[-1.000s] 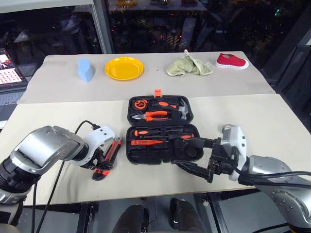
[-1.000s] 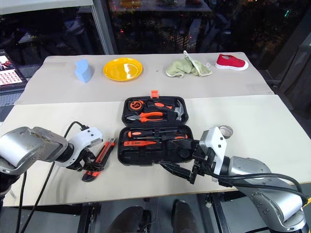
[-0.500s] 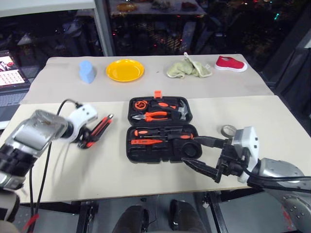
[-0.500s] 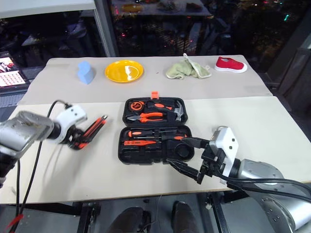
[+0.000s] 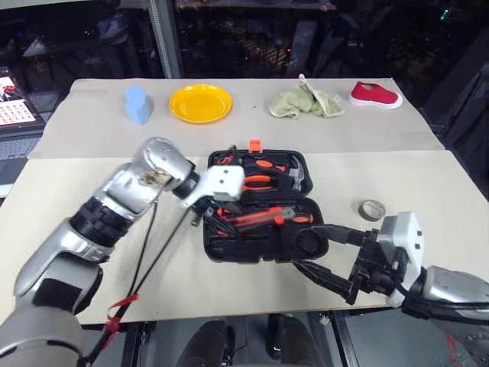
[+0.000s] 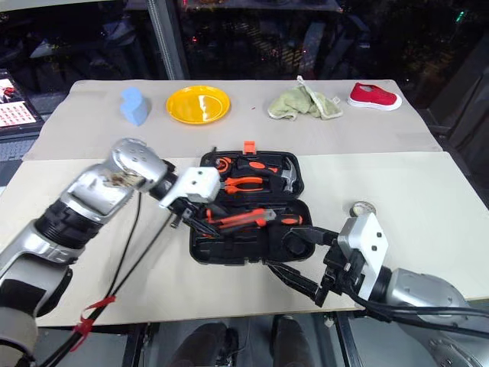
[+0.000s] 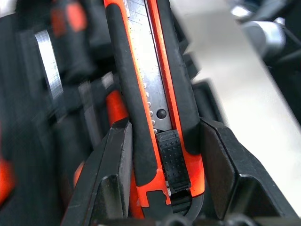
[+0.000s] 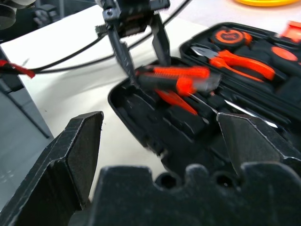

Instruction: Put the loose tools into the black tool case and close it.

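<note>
From the head, my left gripper [image 6: 200, 215] pinches the utility knife [image 6: 238, 219] over the open black tool case [image 6: 252, 248]. At my left wrist, both fingers [image 7: 110, 176] clamp its handle. My right gripper [image 5: 330, 256] stands spread beside the case.

Bright tabletop, dark surroundings, blurred wrist views.
</note>
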Controlling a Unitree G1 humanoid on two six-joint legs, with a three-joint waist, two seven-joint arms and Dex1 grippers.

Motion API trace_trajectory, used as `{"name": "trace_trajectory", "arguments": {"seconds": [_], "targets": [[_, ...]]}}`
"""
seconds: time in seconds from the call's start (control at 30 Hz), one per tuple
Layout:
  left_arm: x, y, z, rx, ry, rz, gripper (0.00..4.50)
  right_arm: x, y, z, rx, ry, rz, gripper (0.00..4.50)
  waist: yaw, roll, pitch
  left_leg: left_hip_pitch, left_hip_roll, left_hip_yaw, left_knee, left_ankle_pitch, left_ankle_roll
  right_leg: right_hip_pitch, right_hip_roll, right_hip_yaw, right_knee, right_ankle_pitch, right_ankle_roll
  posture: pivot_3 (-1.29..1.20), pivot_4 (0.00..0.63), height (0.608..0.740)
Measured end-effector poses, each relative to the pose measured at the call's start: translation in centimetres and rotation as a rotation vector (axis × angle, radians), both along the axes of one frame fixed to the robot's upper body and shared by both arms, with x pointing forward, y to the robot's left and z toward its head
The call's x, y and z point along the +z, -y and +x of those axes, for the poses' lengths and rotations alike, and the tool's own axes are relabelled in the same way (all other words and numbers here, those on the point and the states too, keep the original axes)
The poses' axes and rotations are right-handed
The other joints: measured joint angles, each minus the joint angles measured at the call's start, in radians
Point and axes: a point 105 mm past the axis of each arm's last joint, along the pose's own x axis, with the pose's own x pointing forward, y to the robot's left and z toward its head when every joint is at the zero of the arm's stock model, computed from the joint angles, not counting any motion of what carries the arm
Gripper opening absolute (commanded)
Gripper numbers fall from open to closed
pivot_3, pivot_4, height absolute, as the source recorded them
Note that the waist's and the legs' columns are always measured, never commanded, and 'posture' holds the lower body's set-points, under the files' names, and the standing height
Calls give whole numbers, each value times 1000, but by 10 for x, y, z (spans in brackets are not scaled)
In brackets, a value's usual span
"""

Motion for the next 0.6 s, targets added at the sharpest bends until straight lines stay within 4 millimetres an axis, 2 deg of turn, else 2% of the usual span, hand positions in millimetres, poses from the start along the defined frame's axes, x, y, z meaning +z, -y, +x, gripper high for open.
{"name": "trace_trajectory", "arguments": {"seconds": [0.23, 0.53, 0.6], "targets": [[-27, -1, -2, -5, 5, 156, 1663, -2, 2, -7, -52, -18, -2, 4500, -2, 0, 0, 6, 2, 0, 2, -1, 7, 5, 0, 1, 2, -3, 6, 0, 150, 740], [-31, 1, 0, -17, 6, 178, 1663, 0, 2, -6, -78, -4, -7, 4500, -1, 1, 0, 8, 2, 0, 2, -1, 8, 7, -1, 1, 2, -3, 5, 0, 150, 740], [-31, 1, 0, -3, -1, 182, 2659, 1, 1, -6, -78, -1, -4, 4500, -1, 1, -1, 8, 2, 0, 2, -1, 8, 7, 0, 1, 2, -2, 4, 0, 150, 740]]}}
